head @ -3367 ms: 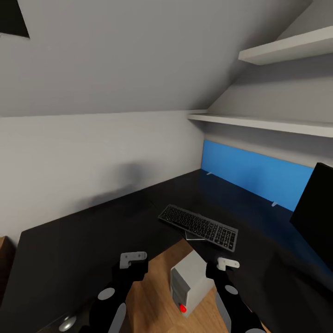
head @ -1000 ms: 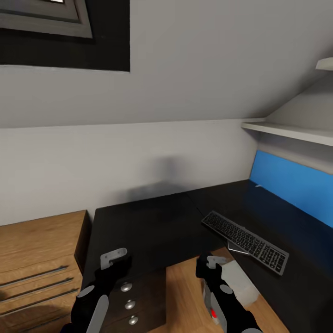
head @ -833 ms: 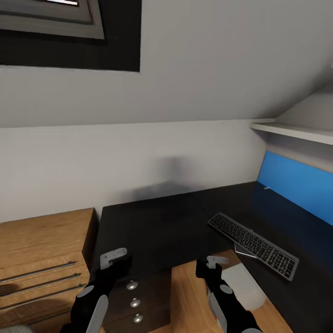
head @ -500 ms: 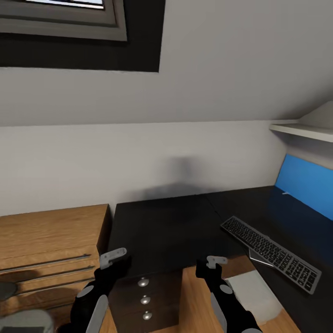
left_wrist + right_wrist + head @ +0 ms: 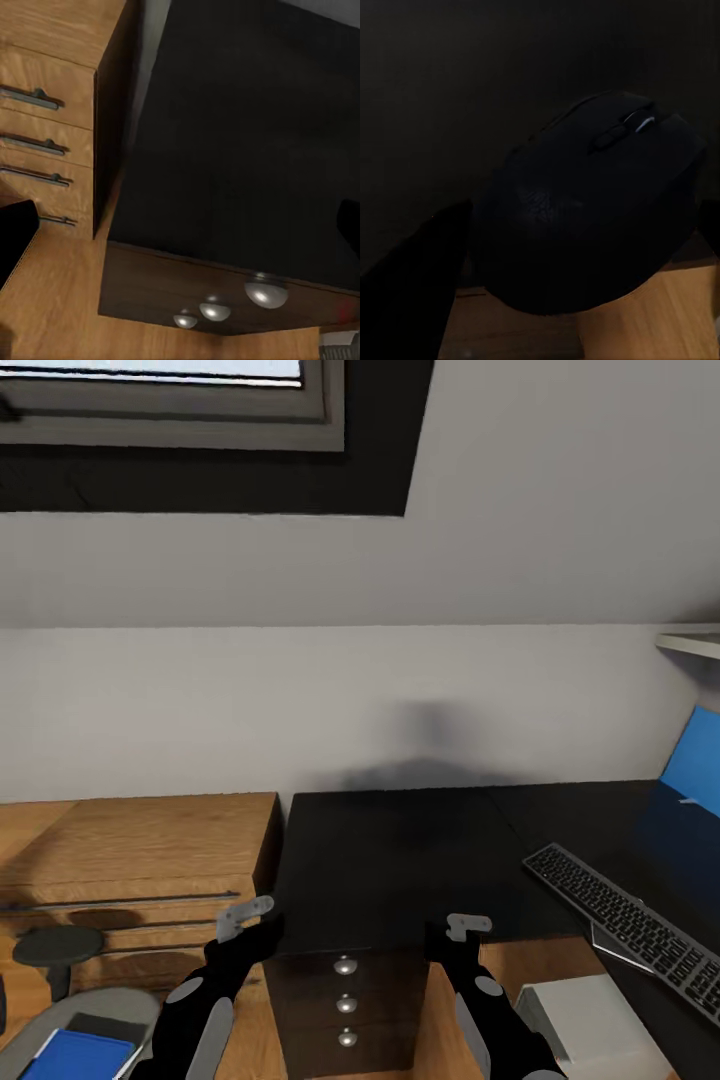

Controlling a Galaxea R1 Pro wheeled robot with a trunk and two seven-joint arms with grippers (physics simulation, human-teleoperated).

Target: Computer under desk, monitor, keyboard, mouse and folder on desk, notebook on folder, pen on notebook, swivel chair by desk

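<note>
Right tool (image 5: 462, 926) is clamped on the mouse (image 5: 589, 206) and hangs over the front edge of the counter (image 5: 400, 850), while the left tool (image 5: 245, 918) hangs over the counter's drawer end; whether that one is released or clenched I cannot tell. On the counter's right part lies the keyboard (image 5: 635, 928), with the computer (image 5: 590, 1025) on the floor below it. At lower left the folder (image 5: 75, 1057) lies on the chair (image 5: 125, 1008), while the notebook (image 5: 92, 1027) is on the counter, partly under the keyboard.
</note>
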